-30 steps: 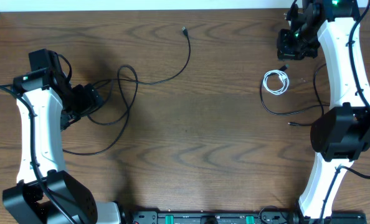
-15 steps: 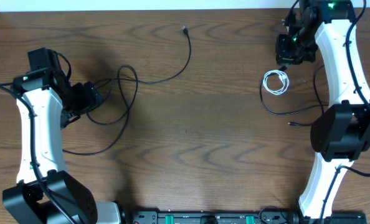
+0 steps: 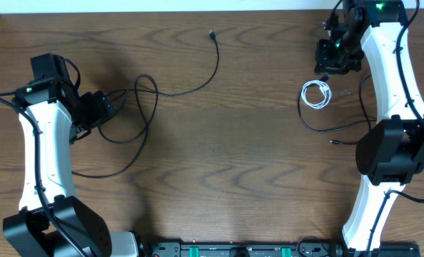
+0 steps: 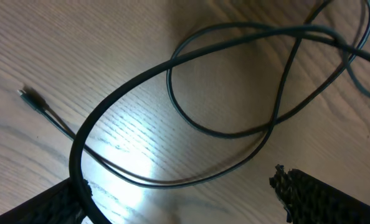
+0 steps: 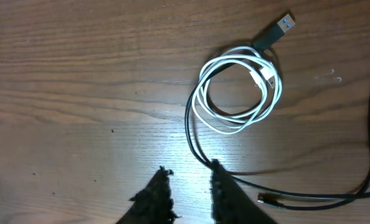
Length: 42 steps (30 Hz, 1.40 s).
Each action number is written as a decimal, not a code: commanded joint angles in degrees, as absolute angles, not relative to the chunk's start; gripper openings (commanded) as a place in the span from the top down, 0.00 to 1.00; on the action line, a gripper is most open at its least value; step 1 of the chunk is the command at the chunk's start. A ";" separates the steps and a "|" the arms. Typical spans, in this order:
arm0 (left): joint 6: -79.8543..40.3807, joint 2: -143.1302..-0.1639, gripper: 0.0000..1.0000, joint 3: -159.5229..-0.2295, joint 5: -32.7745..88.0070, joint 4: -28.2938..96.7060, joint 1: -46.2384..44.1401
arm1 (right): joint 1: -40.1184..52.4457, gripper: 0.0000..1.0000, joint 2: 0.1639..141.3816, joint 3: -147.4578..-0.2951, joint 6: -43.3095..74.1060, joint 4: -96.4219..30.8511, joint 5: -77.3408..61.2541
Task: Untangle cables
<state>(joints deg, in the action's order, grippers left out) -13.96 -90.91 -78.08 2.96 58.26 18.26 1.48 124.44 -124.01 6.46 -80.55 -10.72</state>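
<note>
A long black cable [image 3: 198,82] runs from a small plug [image 3: 210,33] at the far middle into loose crossing loops [image 4: 235,130] at the left. My left gripper [image 3: 105,111] hovers over those loops, wide open [image 4: 179,180], with one strand passing by its left finger [image 4: 54,202]. At the far right lies a coiled white cable [image 3: 306,94] [image 5: 264,76]. A second black cable [image 3: 319,130] [image 5: 297,196] runs along the coil. My right gripper [image 3: 332,63] [image 5: 190,177] stands slightly open above the wood with nothing between its fingers. That black cable passes just outside the right finger [image 5: 225,190].
A dark USB plug [image 5: 278,31] lies beyond the white coil and a small plug end [image 5: 269,199] near my right finger. The table's far edge [image 3: 162,10] meets a white wall. A black rail [image 3: 240,250] with connectors runs along the front edge.
My right gripper's jaws have parted a little, and the right arm has barely moved. The left arm has shifted slightly toward the far edge, and the cables have not moved.
</note>
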 commanded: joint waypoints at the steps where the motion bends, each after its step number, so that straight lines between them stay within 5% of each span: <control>1: -15.11 -87.57 0.02 -78.13 1.89 57.67 18.28 | 2.02 0.73 124.51 -123.63 5.91 -80.64 -11.09; 16: -14.66 -76.71 0.02 -78.13 1.89 55.33 18.28 | 2.37 0.31 124.51 -123.63 5.91 -81.03 -11.07; 27: -14.66 -76.71 0.01 -78.13 1.91 55.31 18.28 | 2.37 0.12 124.51 -123.63 5.89 -81.69 -11.07; 42: -14.66 -76.73 0.02 -78.13 1.91 55.55 18.28 | 2.37 0.07 124.51 -123.63 5.89 -81.67 -11.07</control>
